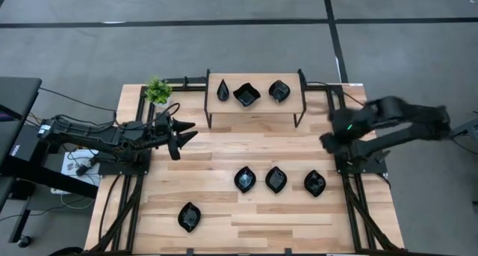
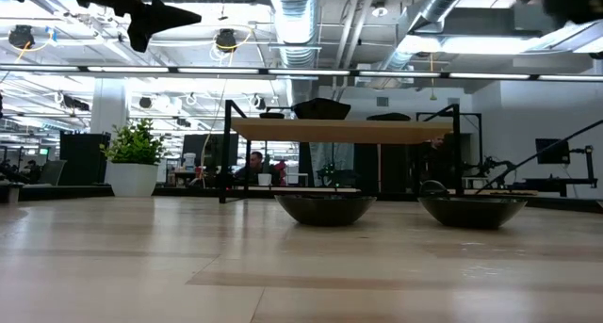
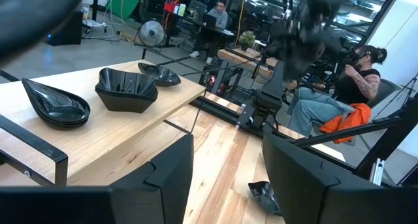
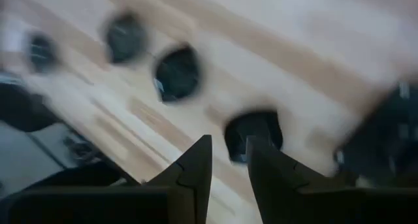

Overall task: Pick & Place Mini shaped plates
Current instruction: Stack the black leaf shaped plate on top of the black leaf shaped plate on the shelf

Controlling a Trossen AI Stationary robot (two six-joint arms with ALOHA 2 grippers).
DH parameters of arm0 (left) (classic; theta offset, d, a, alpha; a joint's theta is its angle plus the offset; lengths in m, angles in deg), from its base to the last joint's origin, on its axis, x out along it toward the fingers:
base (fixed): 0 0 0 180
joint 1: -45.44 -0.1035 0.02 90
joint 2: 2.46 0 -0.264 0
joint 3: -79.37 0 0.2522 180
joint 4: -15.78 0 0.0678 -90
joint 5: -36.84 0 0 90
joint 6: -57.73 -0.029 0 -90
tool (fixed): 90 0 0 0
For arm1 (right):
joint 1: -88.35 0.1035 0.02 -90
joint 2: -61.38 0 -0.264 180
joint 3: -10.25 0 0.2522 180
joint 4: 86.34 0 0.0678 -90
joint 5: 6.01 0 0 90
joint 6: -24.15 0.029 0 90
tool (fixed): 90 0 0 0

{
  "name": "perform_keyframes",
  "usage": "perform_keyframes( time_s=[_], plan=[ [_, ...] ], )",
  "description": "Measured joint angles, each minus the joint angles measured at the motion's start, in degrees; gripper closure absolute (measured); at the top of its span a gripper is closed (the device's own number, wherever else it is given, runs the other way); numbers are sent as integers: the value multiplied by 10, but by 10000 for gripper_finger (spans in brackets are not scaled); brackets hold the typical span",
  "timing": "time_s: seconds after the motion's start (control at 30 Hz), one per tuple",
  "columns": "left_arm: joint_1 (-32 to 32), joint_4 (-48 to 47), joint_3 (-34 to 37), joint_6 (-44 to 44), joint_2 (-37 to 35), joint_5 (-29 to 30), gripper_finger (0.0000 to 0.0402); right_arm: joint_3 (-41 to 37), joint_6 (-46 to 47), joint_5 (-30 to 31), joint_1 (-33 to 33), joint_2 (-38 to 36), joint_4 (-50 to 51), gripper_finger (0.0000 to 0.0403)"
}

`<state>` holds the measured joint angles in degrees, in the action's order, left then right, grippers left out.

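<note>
Three mini shaped plates, glossy black, rest on a raised wooden shelf (image 1: 254,105) at the table's far side: a teardrop (image 3: 55,105), a wavy square (image 3: 127,90) and a leaf shape (image 3: 160,74). Several more lie on the table top: three in a row (image 1: 245,179), (image 1: 275,180), (image 1: 314,183) and one near the front edge (image 1: 189,216). My left gripper (image 1: 183,133) is open, level, left of the shelf and pointing toward it. My right gripper (image 4: 228,152) hangs above the table's right side, tipped downward, its fingers a narrow gap apart with nothing between them; the row's rightmost plate (image 4: 253,132) lies below it.
A small green potted plant (image 1: 157,89) stands at the far left corner beside the shelf's black frame (image 1: 208,99). Bare wood lies between the shelf and the row of plates. Beyond the table, people sit at desks (image 3: 356,87).
</note>
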<state>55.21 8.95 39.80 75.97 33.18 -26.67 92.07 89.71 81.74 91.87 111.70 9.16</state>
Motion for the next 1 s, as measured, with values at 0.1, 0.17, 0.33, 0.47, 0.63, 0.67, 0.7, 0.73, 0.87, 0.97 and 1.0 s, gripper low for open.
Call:
perform_keyframes(
  time_s=[0.1, 0.17, 0.33, 0.47, 0.63, 0.67, 0.7, 0.73, 0.87, 0.97, 1.0],
  plan=[
    [0, 0, 0, 0, 0, 0, 216, -41, 111, -1, 59, 22, -2, 312],
    [0, 0, 0, 0, 0, 0, 216, -75, 172, -7, 93, 38, -19, 312],
    [0, 0, 0, 0, 0, 0, 216, -159, 261, -10, 157, 72, -98, 312],
    [0, 0, 0, 0, 0, 0, 216, -210, 337, -11, 190, 91, -129, 312],
    [0, 0, 0, 0, 0, 0, 216, -266, 436, -12, 234, 88, -149, 312],
    [0, 0, 0, 0, 0, 0, 216, -275, 452, -13, 243, 85, -154, 312],
    [0, 0, 0, 0, 0, 0, 216, -283, 467, -13, 251, 82, -165, 312],
    [0, 0, 0, 0, 0, 0, 216, -292, 481, -14, 259, 80, -175, 312],
    [0, 1, 0, 0, 0, 0, 216, -318, 537, -14, 289, 81, -214, 312],
    [0, 1, 0, 0, 0, 0, 216, -332, 575, -8, 308, 81, -239, 312],
    [0, 1, 0, 0, 0, 0, 216, -332, 586, -3, 314, 81, -243, 312]
  ],
)
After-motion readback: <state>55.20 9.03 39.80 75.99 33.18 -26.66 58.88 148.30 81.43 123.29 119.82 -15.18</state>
